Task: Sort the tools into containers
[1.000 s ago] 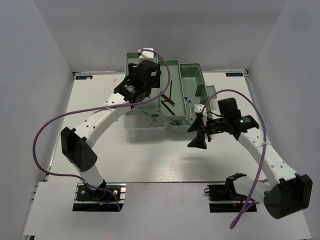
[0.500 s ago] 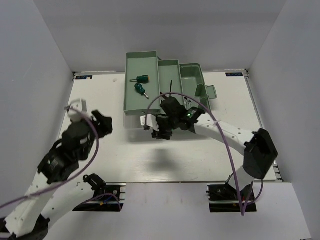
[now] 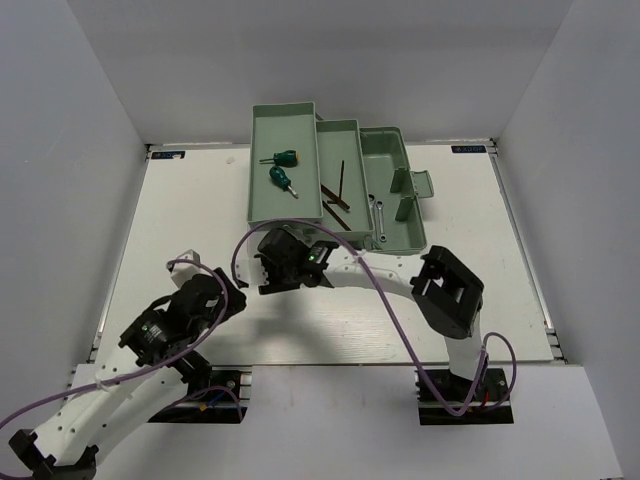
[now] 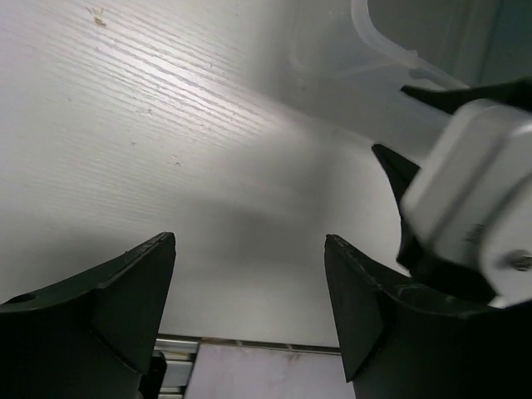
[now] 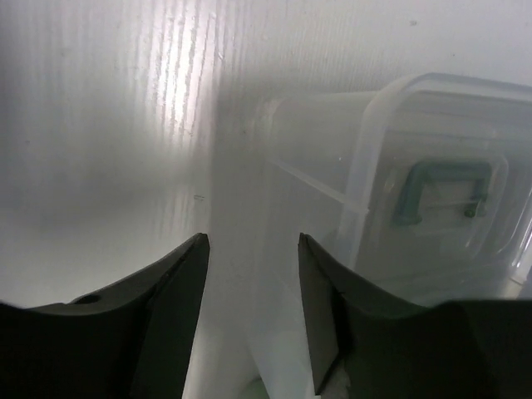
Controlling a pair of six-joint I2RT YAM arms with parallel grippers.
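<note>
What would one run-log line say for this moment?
left gripper: open, empty | right gripper: open, empty | screwdrivers: left tray | hex keys: middle tray | wrenches: right compartment

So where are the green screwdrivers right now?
In the top view, the green screwdrivers lie in the left tray of the toolbox, next to the middle tray holding the brown hex keys.

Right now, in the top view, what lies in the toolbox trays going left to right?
In order: screwdrivers → hex keys → wrenches.
</note>
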